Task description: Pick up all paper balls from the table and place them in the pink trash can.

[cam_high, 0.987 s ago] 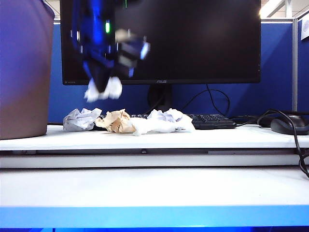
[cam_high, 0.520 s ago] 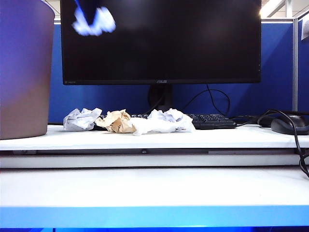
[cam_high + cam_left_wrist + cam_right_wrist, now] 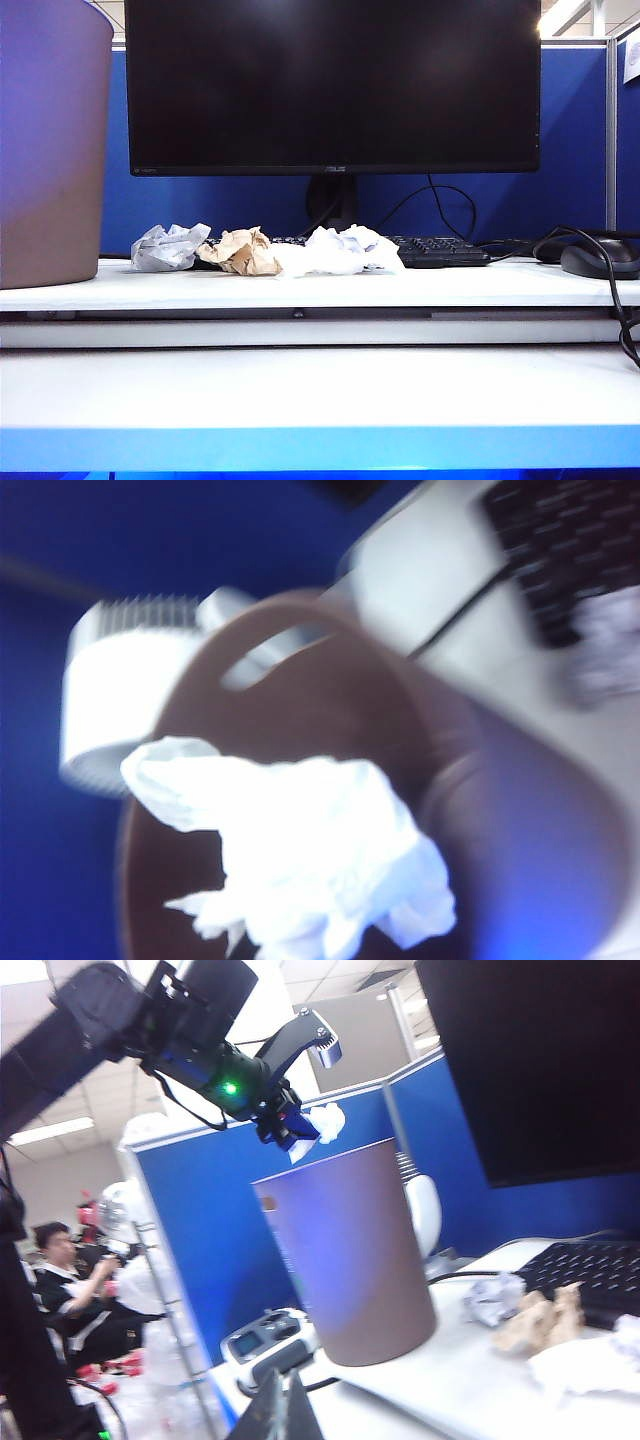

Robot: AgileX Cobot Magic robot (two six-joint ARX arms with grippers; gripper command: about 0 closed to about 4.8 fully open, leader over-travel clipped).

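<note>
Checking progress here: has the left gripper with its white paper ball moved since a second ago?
Yes. It rose up past the monitor and out of the exterior view; now the left gripper holds the white paper ball above the pink trash can.

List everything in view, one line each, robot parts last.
paper balls on table: four; grey-blue, tan, two white; in a row before the keyboard
held paper ball: one, white, above the bin's mouth
bin: one, pink-brown, left end of table
table: white, blue front edge
monitor: one, black, behind the balls
keyboard: one, black, under the monitor
mouse: one, dark, far right
left pincer: shut on the held ball, over the bin
right pincer: raised above the table, shut and empty
</note>
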